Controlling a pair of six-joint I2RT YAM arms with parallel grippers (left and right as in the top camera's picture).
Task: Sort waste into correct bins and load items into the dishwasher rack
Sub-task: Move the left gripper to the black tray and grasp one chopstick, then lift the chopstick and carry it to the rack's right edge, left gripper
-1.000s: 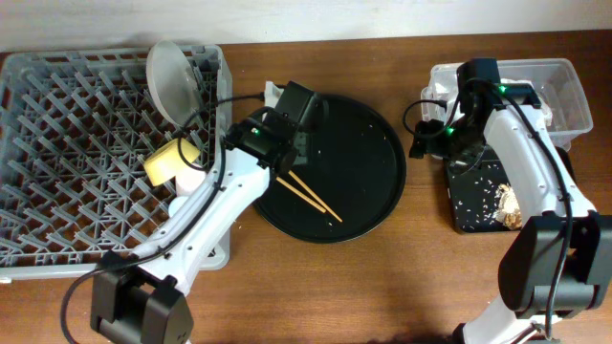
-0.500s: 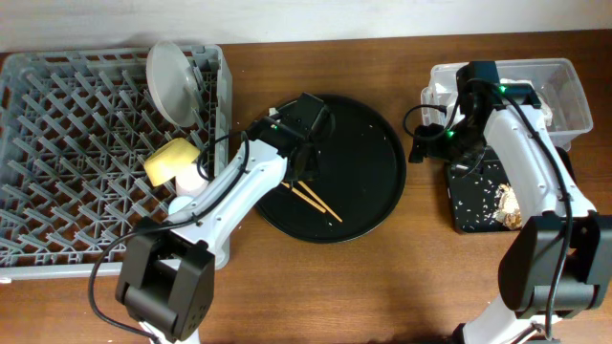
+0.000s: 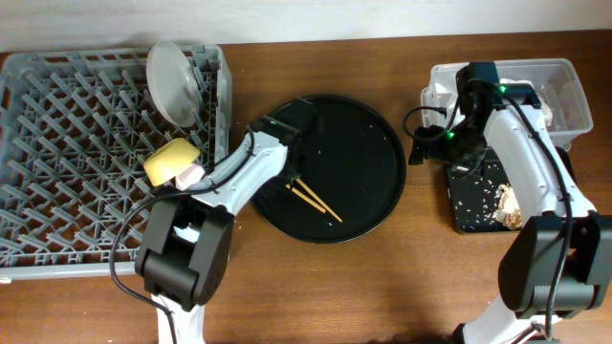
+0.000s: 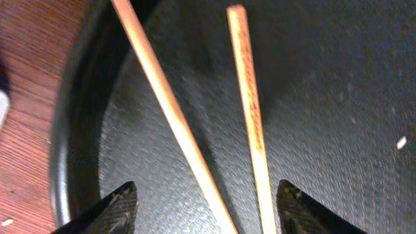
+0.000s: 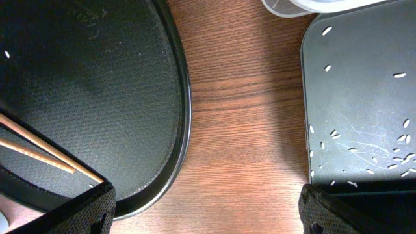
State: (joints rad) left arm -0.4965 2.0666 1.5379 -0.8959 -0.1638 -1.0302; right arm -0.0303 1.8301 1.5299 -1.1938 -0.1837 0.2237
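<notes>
Two wooden chopsticks (image 4: 251, 120) on a round black tray (image 4: 338, 97), between spread fingertips (image 4: 114, 207)

Pose of both arms: left arm (image 3: 234, 182) stretched forward and inward, wrist pitched down, left gripper (image 4: 207, 195) with jaws spread wide, gripping nothing; right arm (image 3: 526, 153) bent at the elbow, forearm reaching forward, right gripper (image 5: 208, 198) facing down, jaws wide apart, empty
</notes>
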